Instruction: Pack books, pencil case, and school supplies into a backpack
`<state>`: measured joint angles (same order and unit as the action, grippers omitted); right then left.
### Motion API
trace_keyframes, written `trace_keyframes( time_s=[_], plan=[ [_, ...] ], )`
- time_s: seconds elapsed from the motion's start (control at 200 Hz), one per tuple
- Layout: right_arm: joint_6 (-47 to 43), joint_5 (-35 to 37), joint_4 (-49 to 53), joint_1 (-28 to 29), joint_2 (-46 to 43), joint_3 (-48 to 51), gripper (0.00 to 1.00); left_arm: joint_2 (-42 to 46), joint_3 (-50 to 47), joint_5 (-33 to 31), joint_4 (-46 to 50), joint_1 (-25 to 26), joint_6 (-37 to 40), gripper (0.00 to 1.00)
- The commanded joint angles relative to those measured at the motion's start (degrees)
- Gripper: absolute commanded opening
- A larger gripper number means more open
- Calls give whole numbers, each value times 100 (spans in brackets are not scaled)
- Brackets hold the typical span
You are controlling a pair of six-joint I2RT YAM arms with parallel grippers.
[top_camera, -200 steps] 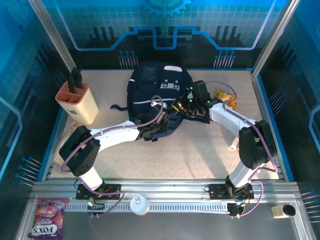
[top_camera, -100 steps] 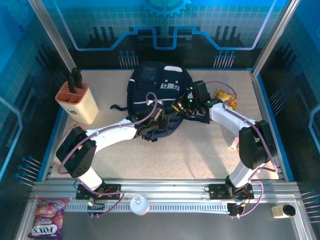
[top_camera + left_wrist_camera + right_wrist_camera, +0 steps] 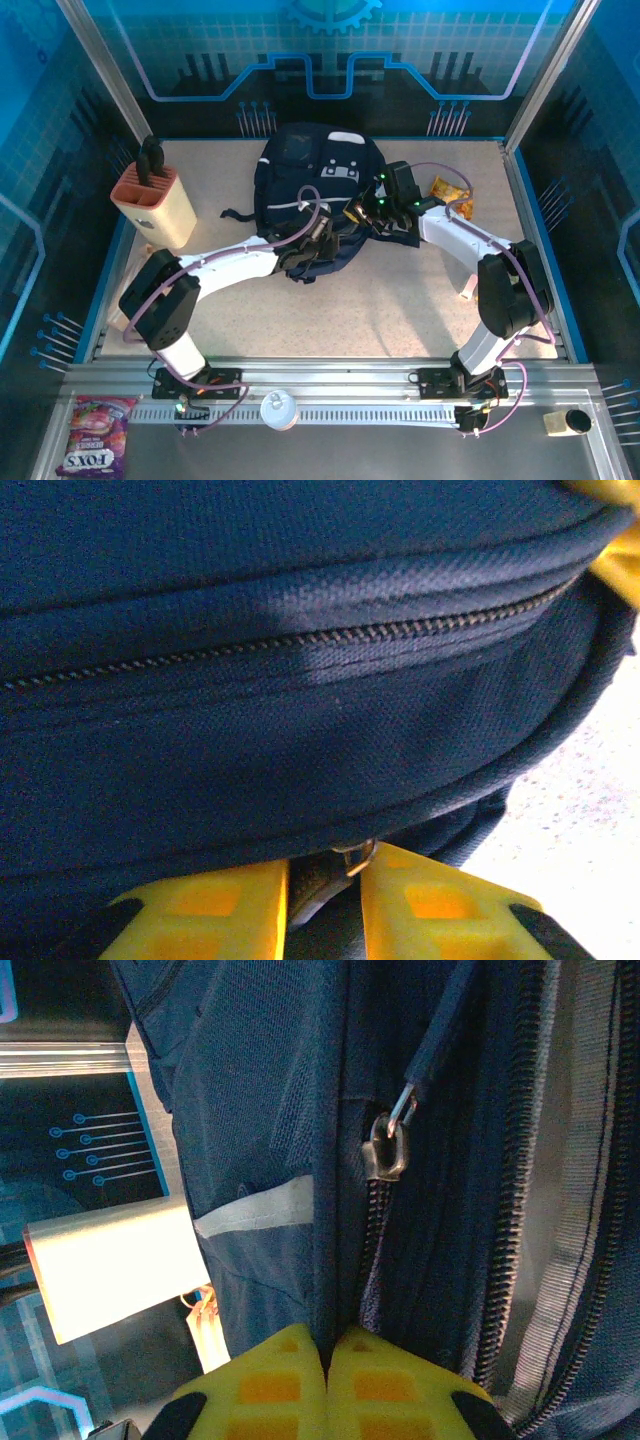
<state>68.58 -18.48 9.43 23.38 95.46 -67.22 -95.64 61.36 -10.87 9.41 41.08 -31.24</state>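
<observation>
While the backpack (image 3: 315, 185) lies flat on the table (image 3: 400, 300), a little toward 12 o'clock from the middle, both arms reach to its near edge. The left arm (image 3: 240, 265) comes to the 6 o'clock edge of the backpack. The right arm (image 3: 460, 235) comes to about 4 o'clock of it, so the two wrists are near each other.

Seen from the left wrist, the left gripper (image 3: 325, 880) has its yellow fingers (image 3: 220, 905) a little apart. A small metal zipper pull (image 3: 355, 857) sits in the gap between them, just under the navy fabric. Whether they really pinch it, I cannot tell. Above, a closed zipper (image 3: 300, 638) runs across the fabric from 9 o'clock to 3 o'clock.

Seen from the right wrist, the right gripper (image 3: 327, 1348) has its jaws pressed together, and a fold of the backpack's fabric goes down between the tips, so it grips the backpack. Toward 12 o'clock from the tips, a metal slider (image 3: 388, 1150) sits on a zipper track, with a dark cord tied to it.

A knife block (image 3: 155, 205) stands at 9 o'clock of the backpack, well apart from it. A snack bag (image 3: 452, 195) lies at 3 o'clock, just beside the right arm.
</observation>
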Motion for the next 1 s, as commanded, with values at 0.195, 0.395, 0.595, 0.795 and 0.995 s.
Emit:
trace_keyframes(
  time_s=[0.195, 0.395, 0.595, 0.795, 0.995],
  plan=[
    [-156, -106, -230, 61, -230, -37, 0, 175, 148, -287, 297, -71, 338, 7],
    [-283, 94, -106, -17, -323, 76, 0, 458, -37, -211, 806, -345, 208, 0],
    [-354, 238, -65, -95, -361, 170, 0, 807, -441, 331, 1167, -726, 244, 0],
    [-398, 340, -112, -126, -328, 234, 0, 950, -612, 606, 1366, -1010, 530, 0],
    [-258, 238, -363, -140, -547, 565, 20, 929, -162, 1341, 1284, -911, 999, 0]
  ],
)
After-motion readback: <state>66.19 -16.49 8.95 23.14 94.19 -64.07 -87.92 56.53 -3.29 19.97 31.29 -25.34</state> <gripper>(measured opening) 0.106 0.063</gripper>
